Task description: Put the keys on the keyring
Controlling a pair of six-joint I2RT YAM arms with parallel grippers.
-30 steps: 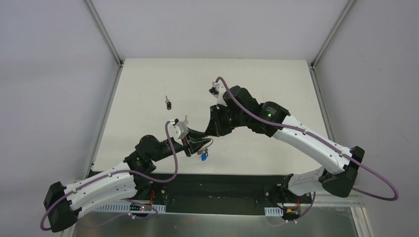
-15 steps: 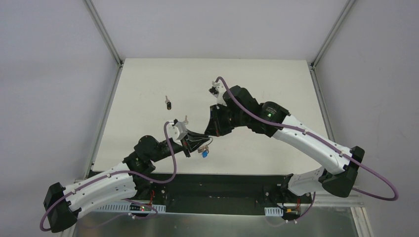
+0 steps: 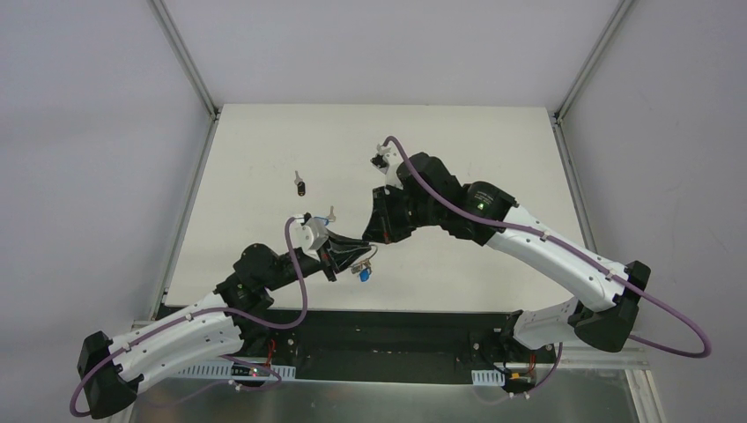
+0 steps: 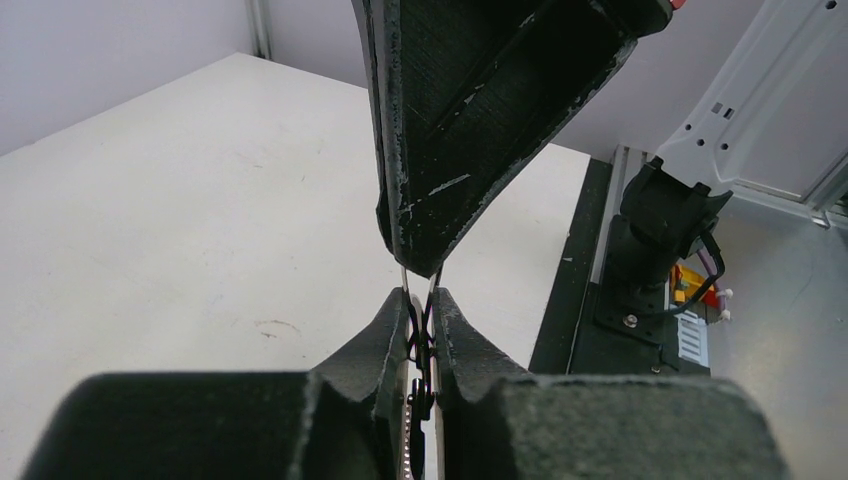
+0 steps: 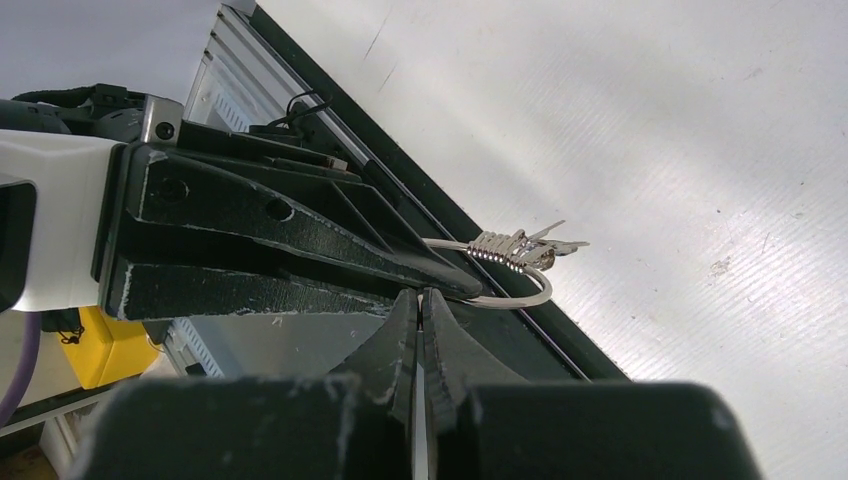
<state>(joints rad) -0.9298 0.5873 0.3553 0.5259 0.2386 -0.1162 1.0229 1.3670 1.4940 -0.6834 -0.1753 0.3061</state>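
Thin silver wire keyring [image 5: 547,285] with bunched tiny keys [image 5: 520,245], pinched in left end effector [image 5: 465,288]; right end effector [image 5: 420,300] pressed together.

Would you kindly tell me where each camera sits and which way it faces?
Top external: above and behind the robot, looking down on the table; the left arm and right arm show.
Left wrist: on the left arm, looking along its own fingers at the right end effector.
Right wrist: on the right arm, looking past its own fingers at the left end effector.
Both wrist views share the keyring.
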